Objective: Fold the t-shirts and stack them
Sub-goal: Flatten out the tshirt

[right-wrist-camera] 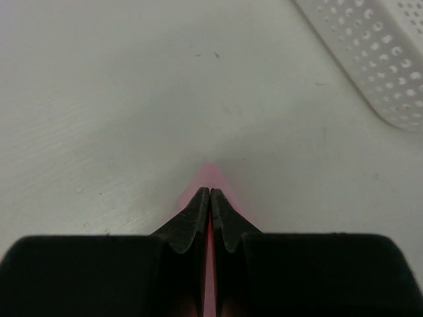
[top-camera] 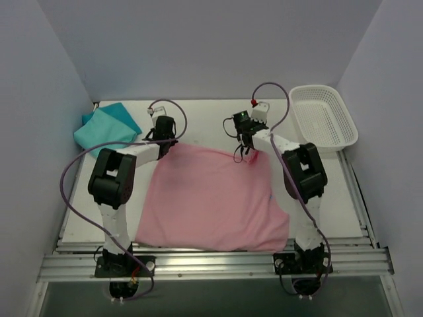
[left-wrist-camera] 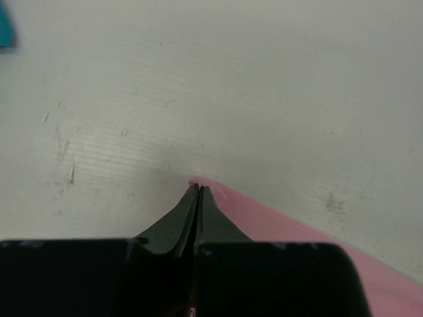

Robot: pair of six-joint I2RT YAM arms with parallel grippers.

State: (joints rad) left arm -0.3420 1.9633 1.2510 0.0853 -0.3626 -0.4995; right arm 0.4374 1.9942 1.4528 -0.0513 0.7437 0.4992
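The pink t-shirt [top-camera: 211, 198] lies spread over the middle of the table, folded over on itself. My left gripper [top-camera: 165, 140] is shut on its far left corner; the left wrist view shows the black jaws pinched together [left-wrist-camera: 199, 188] on pink cloth [left-wrist-camera: 277, 228]. My right gripper [top-camera: 246, 150] is shut on the far right corner; in the right wrist view [right-wrist-camera: 209, 191] pink cloth [right-wrist-camera: 209, 173] pokes out past the closed tips. The teal t-shirt [top-camera: 104, 127] lies folded at the far left of the table, and a sliver of it [left-wrist-camera: 5, 26] shows in the left wrist view.
A white mesh basket [top-camera: 322, 116] stands at the far right of the table; its wall [right-wrist-camera: 370, 53] shows in the right wrist view. Grey walls enclose the table on three sides. Purple cables loop from both arms.
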